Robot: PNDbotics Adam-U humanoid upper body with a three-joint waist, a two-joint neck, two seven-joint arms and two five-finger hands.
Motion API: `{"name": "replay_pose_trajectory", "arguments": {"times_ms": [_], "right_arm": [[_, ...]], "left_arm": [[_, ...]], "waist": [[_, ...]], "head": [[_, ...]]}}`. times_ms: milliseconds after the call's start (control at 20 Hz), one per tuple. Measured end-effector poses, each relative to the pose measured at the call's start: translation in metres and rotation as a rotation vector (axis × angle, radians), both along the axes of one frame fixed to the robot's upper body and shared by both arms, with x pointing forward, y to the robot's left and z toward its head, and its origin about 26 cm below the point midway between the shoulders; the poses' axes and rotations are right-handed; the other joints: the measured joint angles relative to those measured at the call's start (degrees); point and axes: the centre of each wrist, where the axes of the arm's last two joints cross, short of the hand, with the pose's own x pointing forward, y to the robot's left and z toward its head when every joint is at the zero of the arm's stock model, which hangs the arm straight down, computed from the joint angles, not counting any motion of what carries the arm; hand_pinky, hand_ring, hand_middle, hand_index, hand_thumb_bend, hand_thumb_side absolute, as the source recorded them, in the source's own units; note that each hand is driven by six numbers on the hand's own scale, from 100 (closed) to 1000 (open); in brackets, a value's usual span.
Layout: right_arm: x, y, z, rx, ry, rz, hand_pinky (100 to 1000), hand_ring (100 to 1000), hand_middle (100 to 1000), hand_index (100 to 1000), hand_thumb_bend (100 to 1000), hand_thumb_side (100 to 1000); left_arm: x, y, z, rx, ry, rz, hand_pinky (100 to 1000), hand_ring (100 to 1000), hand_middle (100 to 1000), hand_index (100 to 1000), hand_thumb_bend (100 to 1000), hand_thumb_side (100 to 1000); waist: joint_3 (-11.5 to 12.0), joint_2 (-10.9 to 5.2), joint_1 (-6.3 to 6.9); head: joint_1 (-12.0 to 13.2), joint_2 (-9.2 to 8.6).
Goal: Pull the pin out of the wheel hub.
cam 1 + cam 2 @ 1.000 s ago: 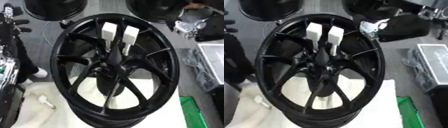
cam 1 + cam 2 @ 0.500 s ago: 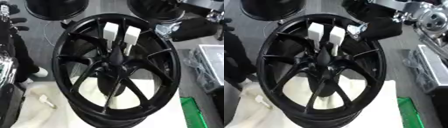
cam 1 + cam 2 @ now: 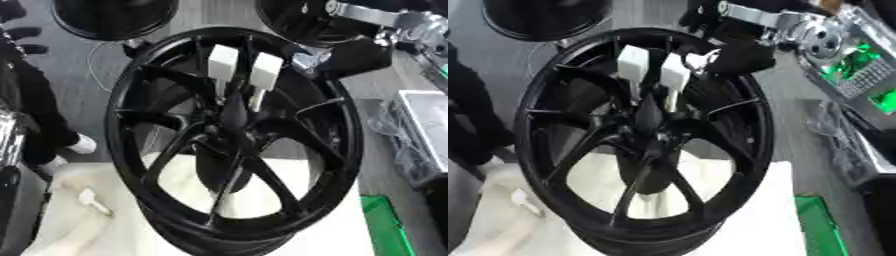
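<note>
The right hand (image 3: 741, 56) has come in from the far right to the black wheel hub's (image 3: 236, 145) far rim, beside the two white pins (image 3: 243, 70) still seated there; finger state apparently indeterminate, extraction pending.

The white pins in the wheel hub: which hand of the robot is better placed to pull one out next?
The right hand. It comes in from the upper right and is right beside the two white pins on the wheel hub. The left hand is only in view at the upper left edge.
</note>
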Motion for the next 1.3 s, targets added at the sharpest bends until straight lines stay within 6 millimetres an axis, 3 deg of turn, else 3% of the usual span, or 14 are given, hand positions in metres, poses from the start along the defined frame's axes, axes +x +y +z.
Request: {"name": "replay_pose_trajectory", "arguments": {"times_ms": [50,150,200,350,1000,1300], "right_arm": [[0.003,0.0,-0.002,-0.003,0.013,-0.003,878,829,834,914,100,446],[0.007,-0.001,-0.005,-0.011,0.037,-0.008,882,830,837,915,100,281],[0.009,-0.001,-0.007,-0.015,0.049,-0.012,883,831,837,914,100,276],[0.014,-0.002,-0.01,-0.019,0.078,-0.025,887,832,834,910,100,326],[0.023,-0.001,-0.01,0.037,0.072,-0.091,907,849,847,919,100,329],[0.019,0.0,-0.002,0.08,0.114,-0.105,910,849,850,919,100,366]], "left_arm": [[0.0,-0.001,0.0,-0.009,-0.005,0.0,564,633,699,734,100,776],[0.0,-0.002,0.0,-0.022,-0.009,0.0,564,633,699,733,100,775],[0.0,-0.002,0.0,-0.025,-0.009,0.0,564,633,699,733,100,775],[0.0,-0.002,0.001,-0.031,-0.01,-0.002,564,633,698,733,100,767],[0.001,-0.004,0.001,-0.038,-0.011,-0.009,563,632,697,731,100,771],[0.001,-0.004,0.002,-0.04,-0.011,-0.005,564,633,697,731,100,769]], "waist": [[0.1,0.05,0.08],[0.2,0.17,0.25],[0.3,0.19,0.28],[0.4,0.23,0.29],[0.8,0.79,0.52],[0.8,0.82,0.55]], "head": [[-0.1,0.0],[-0.3,-0.02],[-0.4,-0.03],[-0.6,-0.07],[-1.2,-0.44],[-1.2,-0.44]]}}
